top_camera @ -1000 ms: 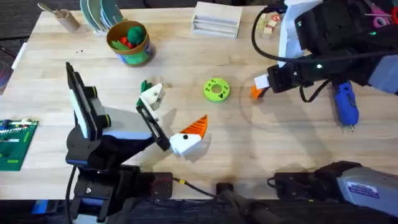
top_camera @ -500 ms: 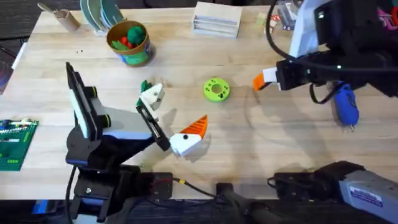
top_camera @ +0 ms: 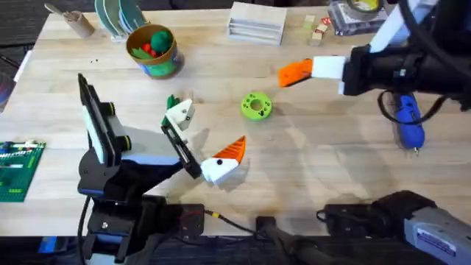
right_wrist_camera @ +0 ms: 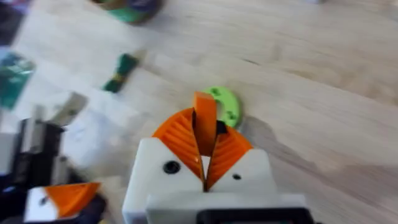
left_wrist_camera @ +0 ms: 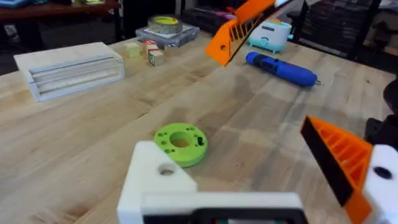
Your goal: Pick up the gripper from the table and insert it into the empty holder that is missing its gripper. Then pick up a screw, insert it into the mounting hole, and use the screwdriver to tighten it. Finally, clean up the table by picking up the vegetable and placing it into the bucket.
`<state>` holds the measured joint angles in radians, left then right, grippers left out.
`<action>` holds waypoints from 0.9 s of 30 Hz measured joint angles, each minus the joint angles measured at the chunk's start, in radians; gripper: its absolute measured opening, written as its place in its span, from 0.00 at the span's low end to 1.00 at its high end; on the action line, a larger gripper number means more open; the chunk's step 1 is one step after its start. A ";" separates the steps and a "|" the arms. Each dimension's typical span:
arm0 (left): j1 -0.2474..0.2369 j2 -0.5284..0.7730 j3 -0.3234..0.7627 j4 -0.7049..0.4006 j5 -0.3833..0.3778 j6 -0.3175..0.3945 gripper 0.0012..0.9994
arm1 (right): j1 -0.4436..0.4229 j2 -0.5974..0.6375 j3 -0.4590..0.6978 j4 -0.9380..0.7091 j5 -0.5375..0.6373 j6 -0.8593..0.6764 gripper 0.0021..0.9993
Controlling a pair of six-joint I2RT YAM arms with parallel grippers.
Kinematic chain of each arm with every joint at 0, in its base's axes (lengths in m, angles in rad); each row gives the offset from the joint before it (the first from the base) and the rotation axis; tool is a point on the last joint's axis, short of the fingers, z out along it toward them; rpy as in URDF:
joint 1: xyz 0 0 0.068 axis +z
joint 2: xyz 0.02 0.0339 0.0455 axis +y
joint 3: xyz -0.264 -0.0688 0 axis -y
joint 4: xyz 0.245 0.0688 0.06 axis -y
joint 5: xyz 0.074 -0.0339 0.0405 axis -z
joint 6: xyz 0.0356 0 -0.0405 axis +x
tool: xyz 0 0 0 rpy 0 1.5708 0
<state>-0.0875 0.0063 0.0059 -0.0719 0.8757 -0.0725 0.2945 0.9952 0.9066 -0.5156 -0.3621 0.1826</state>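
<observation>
My right gripper [top_camera: 288, 73] hangs above the table to the right of the green disc [top_camera: 256, 105]. Its orange pads are shut on the small orange gripper [right_wrist_camera: 204, 121], which stands upright between them. My left gripper [top_camera: 204, 138] is open. One of its fingers is the bare white holder [top_camera: 179, 114], seen up close as a white block [left_wrist_camera: 158, 180]. The other finger carries an orange pad [top_camera: 234, 149]. The dark-green vegetable [top_camera: 171, 101] lies just beyond the holder. The blue screwdriver [top_camera: 407, 121] rests at the right. The bucket [top_camera: 152, 50] stands at the back left.
A white box stack [top_camera: 256, 22] sits at the table's far edge, with small blocks [top_camera: 316, 26] and a tape roll [top_camera: 360, 7] to its right. A tan paper cup [top_camera: 73, 20] and plates [top_camera: 118, 15] are far left. A green board [top_camera: 18, 169] lies at the left edge.
My right gripper has lifted off the table with the orange gripper in it and moved left and toward the far side. The left arm has not moved.
</observation>
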 joint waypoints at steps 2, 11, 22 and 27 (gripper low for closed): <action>0.000 0.000 0.000 0.000 0.000 0.000 0.99 | 0.000 0.026 0.000 0.031 -0.095 0.014 0.03; 0.000 0.000 0.000 0.000 0.000 0.000 0.99 | 0.000 0.296 0.000 0.272 -0.532 0.068 0.02; 0.000 0.000 0.000 0.000 0.000 0.000 0.99 | 0.080 0.577 0.000 0.575 -0.877 0.253 0.02; 0.000 0.000 0.000 0.000 0.000 0.010 0.99 | 0.131 0.657 0.000 0.641 -0.958 0.328 0.02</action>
<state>-0.0875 0.0063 0.0059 -0.0721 0.8761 -0.0621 0.4259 1.6521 0.9070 0.1252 -1.3200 0.5110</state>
